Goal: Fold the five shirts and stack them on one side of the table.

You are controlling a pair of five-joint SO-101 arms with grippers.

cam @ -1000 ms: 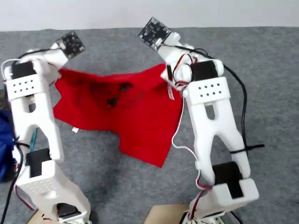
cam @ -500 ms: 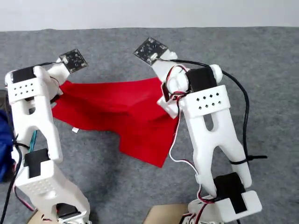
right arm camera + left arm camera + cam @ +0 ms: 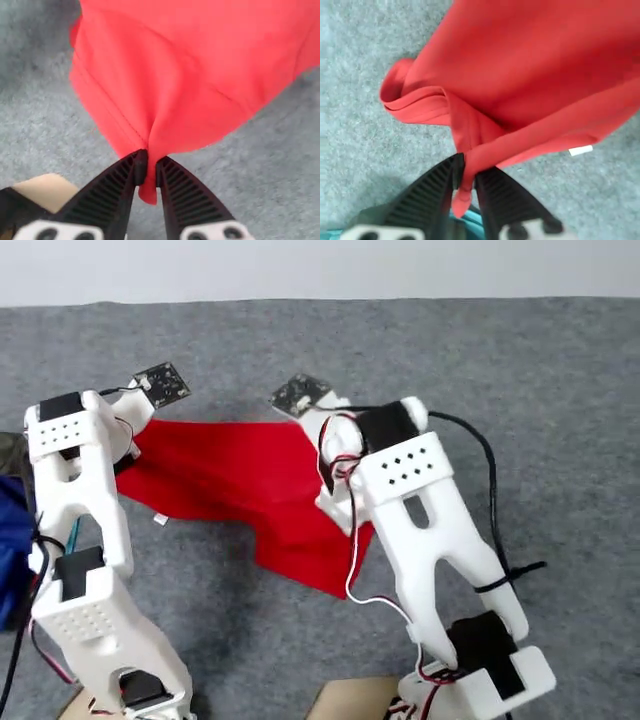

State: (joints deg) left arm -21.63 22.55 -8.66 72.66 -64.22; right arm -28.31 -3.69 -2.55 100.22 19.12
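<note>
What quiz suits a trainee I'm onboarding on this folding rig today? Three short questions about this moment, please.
1. True or false: the right gripper has its fingers shut on the red shirt.
2. What does the left gripper hold? A) nothing B) a fold of the red shirt C) a white shirt
3. Fill in: the table covering under the shirt is ____ in colour.

Key: 1 true; 2 B; 3 gray.

My left gripper [image 3: 467, 169] and right gripper [image 3: 150, 165] each clamped a fold of the red shirt [image 3: 530, 75], both arms stretched forward.
</note>
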